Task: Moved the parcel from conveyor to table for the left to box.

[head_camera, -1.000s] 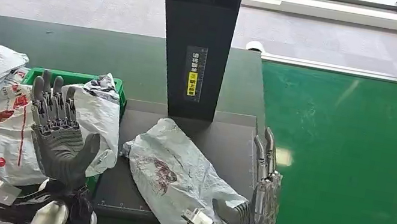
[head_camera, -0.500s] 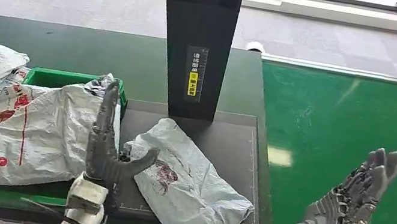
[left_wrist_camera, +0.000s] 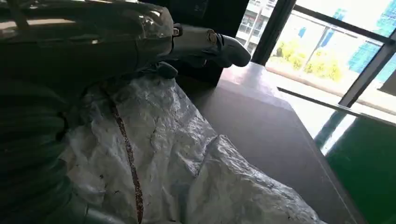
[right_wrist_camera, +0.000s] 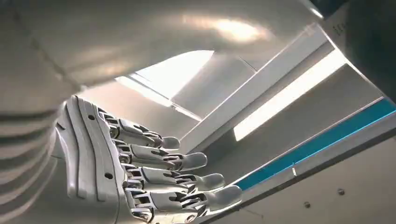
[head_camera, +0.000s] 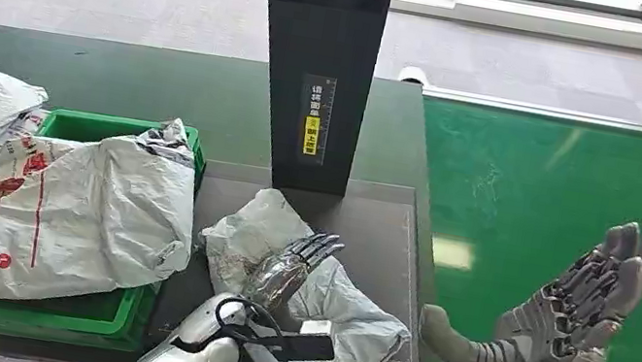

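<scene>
Parcel is seen lying crumpled on the dark table, just beside the green conveyor. The left hand is laid flat on top of it, fingers extended, nothing clasped. The right hand is held up over the conveyor, palm spread and empty.

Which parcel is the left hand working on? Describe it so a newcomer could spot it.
Start at the tall black post at the table's middle. On the dark grey mat at its foot lies a crumpled grey-white parcel, with the left hand resting on it. Unlike the other parcels, heaped in and beside the green bin, it lies alone.
</scene>
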